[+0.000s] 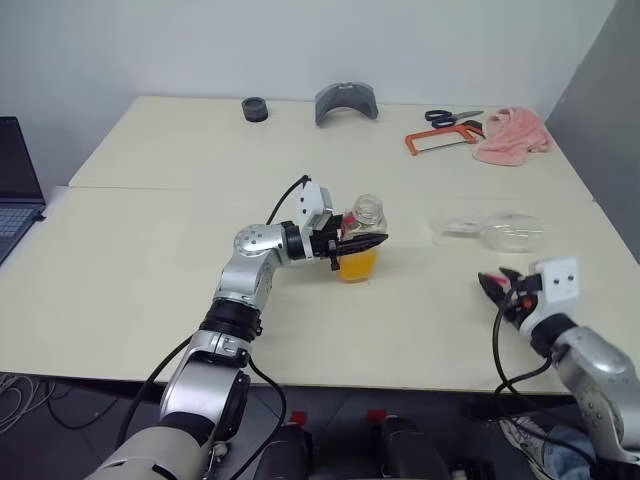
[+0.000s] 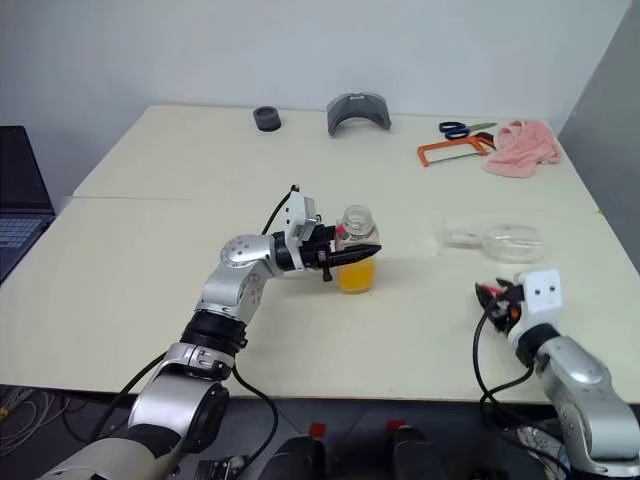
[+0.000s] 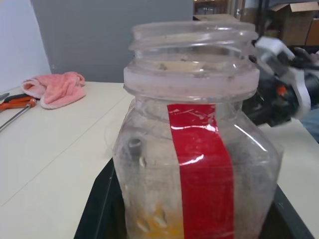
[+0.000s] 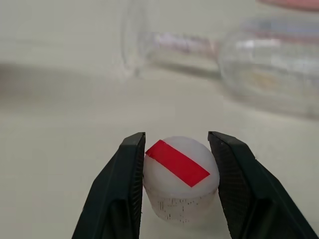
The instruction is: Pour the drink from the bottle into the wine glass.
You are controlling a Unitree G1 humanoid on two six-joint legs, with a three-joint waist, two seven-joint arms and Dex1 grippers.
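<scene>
1. The left gripper (image 1: 362, 243) is clenching the small clear plastic bottle with the red label strip (image 1: 361, 240), which is standing upright and uncapped near the table's middle; the orange-yellow drink (image 1: 357, 264) is filling only its lower part.
2. The right gripper (image 4: 175, 179) is grasping the white screw cap with a red stripe (image 4: 178, 178), low over the near right of the table.
3. The clear stemmed wine glass (image 1: 493, 229) is lying on its side, right of the bottle. Pouring now would likely be spilling the drink across the table; the glass probably needs standing up first.
4. The cap is occupying the right gripper, so righting the glass risks delay or a dropped cap.
5. The cream tabletop (image 1: 180, 250) is carrying a pink cloth (image 1: 512, 133), an orange hacksaw (image 1: 440, 140) and scissors (image 1: 452, 117) at the far right.
</scene>
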